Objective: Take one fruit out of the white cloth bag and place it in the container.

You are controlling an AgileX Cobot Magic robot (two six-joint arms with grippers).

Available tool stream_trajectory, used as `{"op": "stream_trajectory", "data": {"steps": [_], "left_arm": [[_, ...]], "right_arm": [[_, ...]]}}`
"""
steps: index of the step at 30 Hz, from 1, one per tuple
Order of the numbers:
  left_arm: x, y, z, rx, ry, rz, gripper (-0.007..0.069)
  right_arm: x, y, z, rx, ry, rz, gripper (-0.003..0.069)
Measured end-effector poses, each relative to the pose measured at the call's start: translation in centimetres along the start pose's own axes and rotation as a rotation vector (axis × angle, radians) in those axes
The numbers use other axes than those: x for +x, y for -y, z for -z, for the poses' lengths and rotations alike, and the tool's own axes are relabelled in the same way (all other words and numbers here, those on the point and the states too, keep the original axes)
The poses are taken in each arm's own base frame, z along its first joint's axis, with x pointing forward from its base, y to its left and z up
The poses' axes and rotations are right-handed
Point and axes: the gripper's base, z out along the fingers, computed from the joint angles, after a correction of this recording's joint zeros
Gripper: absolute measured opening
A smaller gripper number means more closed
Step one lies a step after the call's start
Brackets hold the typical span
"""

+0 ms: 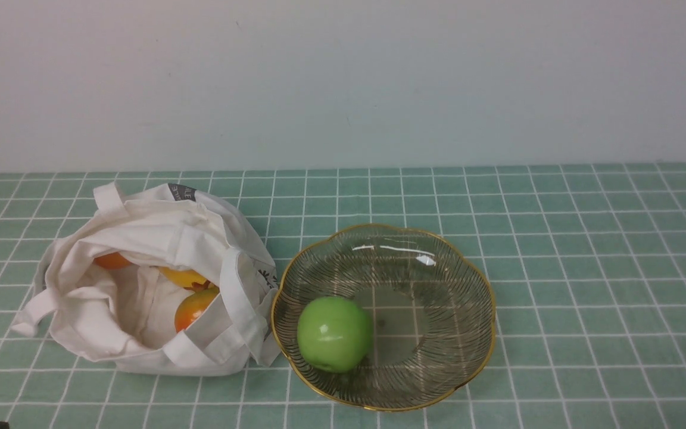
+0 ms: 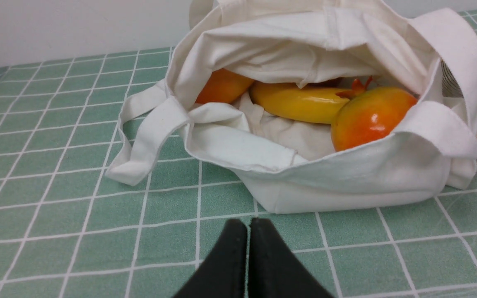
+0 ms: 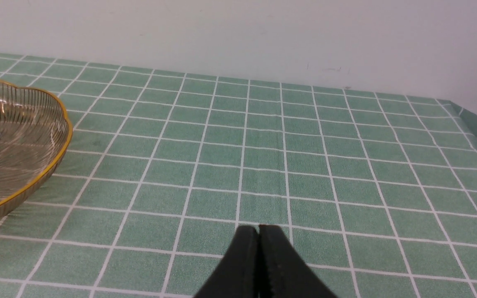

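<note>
A glossy green apple (image 1: 334,334) lies in the near-left part of the ribbed glass dish with a gold rim (image 1: 486,304), apart from both grippers. The white cloth bag (image 1: 90,325) stands open just left of the dish, with orange-yellow fruits (image 1: 193,305) inside. In the left wrist view the bag (image 2: 346,182) is close ahead of my left gripper (image 2: 248,222), whose black fingers are pressed together with nothing held. My right gripper (image 3: 258,227) is also shut and empty, low over bare cloth, with the dish rim (image 3: 62,136) off to one side. Neither gripper shows in the front view.
A green checked tablecloth (image 1: 587,250) covers the table up to a pale wall behind. Its far corner edge shows in the right wrist view (image 3: 470,120). A bag strap (image 2: 139,145) trails onto the cloth beside the bag.
</note>
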Motion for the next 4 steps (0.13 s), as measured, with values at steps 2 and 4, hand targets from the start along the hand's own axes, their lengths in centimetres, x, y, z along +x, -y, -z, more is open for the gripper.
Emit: {"op": "stream_trajectory", "data": {"steps": [2, 4], "left_arm": [[0.0, 0.0, 0.0, 0.0, 0.0, 0.0, -0.0008], [0.0, 0.0, 0.0, 0.0, 0.0, 0.0, -0.0008]], "right_arm": [[0.0, 0.0, 0.0, 0.0, 0.0, 0.0, -0.0015], [0.0, 0.0, 0.0, 0.0, 0.0, 0.0, -0.0015]]}}
